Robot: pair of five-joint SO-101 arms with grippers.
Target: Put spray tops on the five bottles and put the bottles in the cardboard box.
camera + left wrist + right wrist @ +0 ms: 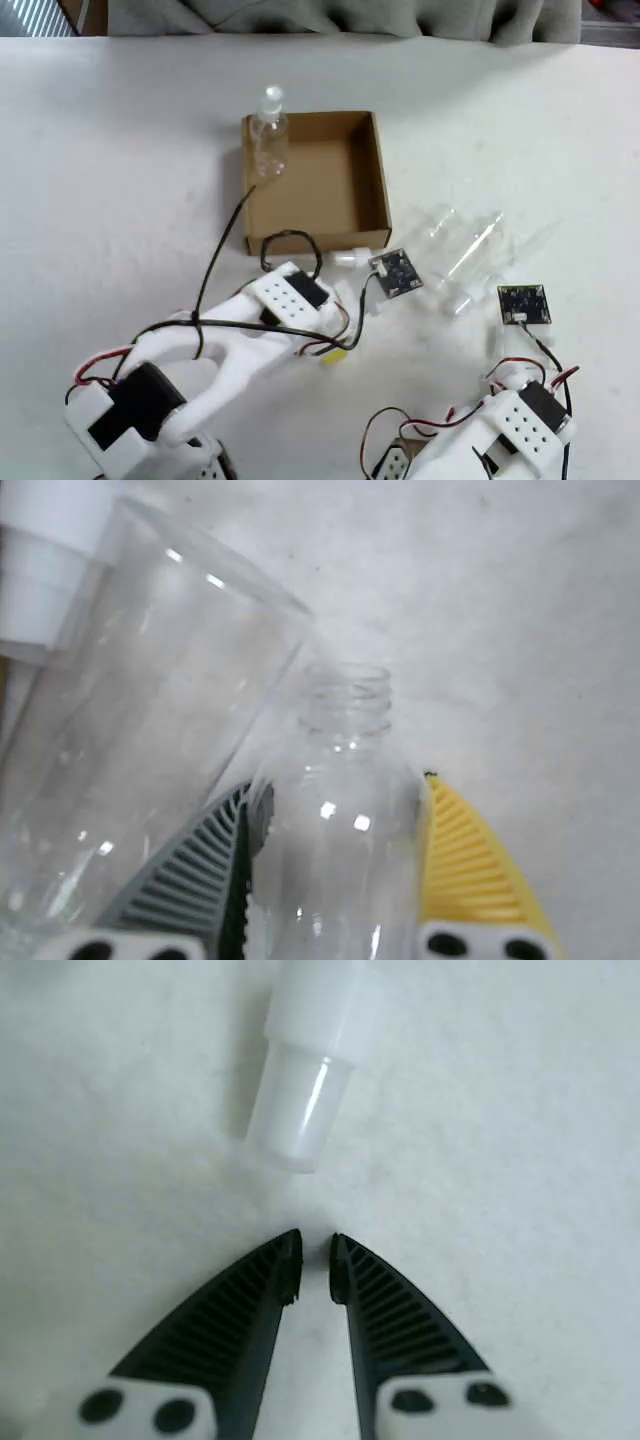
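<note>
One of five looks done: a clear plastic bottle with a white spray top (270, 135) stands upright inside the brown cardboard box (330, 195), in its far corner on the left-arm side. Four left, as I judge it.

Left gripper (340, 790) is clamped on a clear uncapped bottle (345, 740), grey finger on one side, yellow on the other, open threaded neck pointing away from the wrist. It needs its top, then boxing.

Right gripper (315, 1257) is nearly closed, only a slit between the black jaws, nothing in it. It hangs low over the white table (120, 150). A white spray top (305, 1080) lies just beyond the tips, not touching.

Loose clear bottles (465, 250) lie on the table beside the box, near the right arm.

Hard to make out:
- The loose bottles are see-through and overlap, so the count is unsure.
- A second clear bottle (150, 710) lies right against the held one, with a white piece at its end; can't tell if that is screwed on.
- The held bottle's base is cut off.
- The spray top by the right gripper runs off the frame edge, so its nozzle end is unseen.
- From above, the left arm covers its own fingertips.
</note>
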